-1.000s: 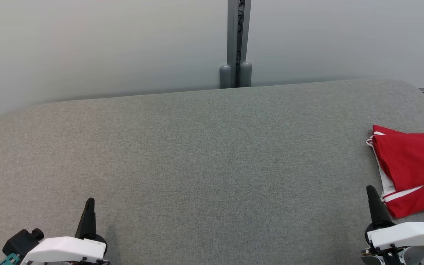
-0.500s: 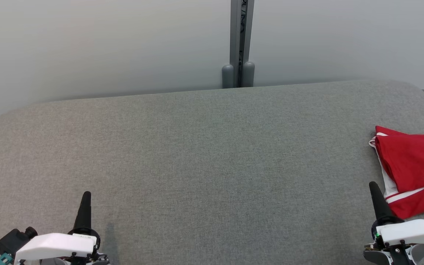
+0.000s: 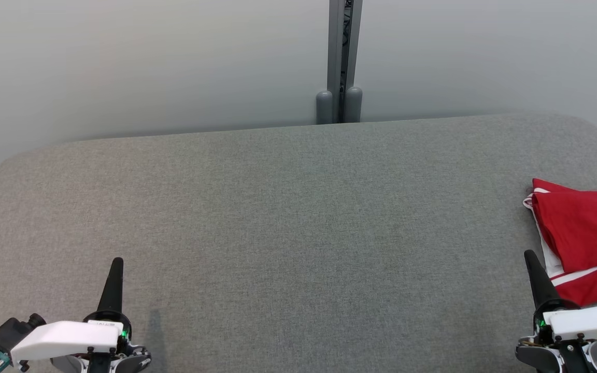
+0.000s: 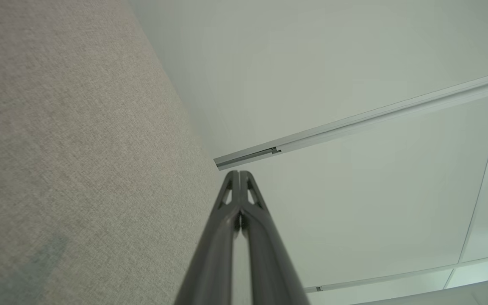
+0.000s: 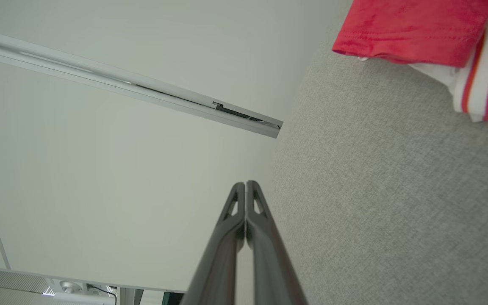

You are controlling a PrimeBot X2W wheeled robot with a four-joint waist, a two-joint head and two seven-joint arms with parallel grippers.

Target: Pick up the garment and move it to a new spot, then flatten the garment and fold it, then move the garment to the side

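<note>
Over the table (image 3: 298,217), both jaws pressed together, empty; garment (image 3: 583,233) near right.

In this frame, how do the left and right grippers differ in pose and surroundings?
The left gripper sits over bare grey surface, far from the red garment; the right gripper sits close beside it. In the head view, the left gripper's fingers tip slightly rightward, the right gripper's lean left. Both are shut and empty.
</note>
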